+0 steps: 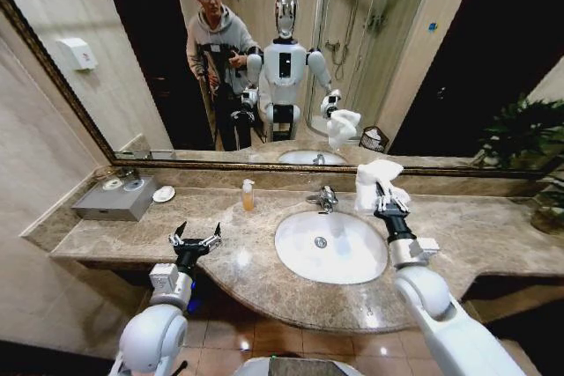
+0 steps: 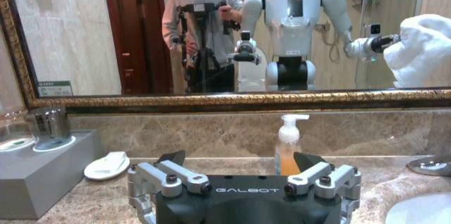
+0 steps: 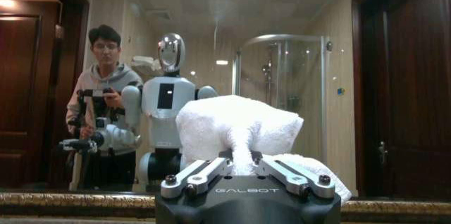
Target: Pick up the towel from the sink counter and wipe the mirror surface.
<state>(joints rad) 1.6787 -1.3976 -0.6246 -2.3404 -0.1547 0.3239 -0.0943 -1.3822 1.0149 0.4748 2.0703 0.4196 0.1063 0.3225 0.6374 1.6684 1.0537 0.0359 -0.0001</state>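
Now the right pincer (image 1: 384, 193), at the centre right of the head view, is pinching the towel (image 1: 377, 179) and holds it up above the desk (image 1: 493, 233), just behind the white basin (image 1: 330, 246) and near the chrome tap (image 1: 324, 197). In the right wrist view the towel (image 3: 236, 124) stands bunched between the two pressed fingers and faces the mirror (image 3: 352, 86), but I cannot tell if the cloth touches the glass yet; it looks close to the lower frame. The left pincer (image 1: 196, 239) waits at the lower left of the head view, spread open over the front edge of the desk, with the soap bottle (image 2: 290, 145) and the soap dish (image 2: 107, 165) beyond it in the left wrist view. I judge that picking up is done and the wiping step begins. The next move asks to raise the towel above the frame, press it softly on the mirror (image 1: 352, 59), and sweep sideways without losing the grip.
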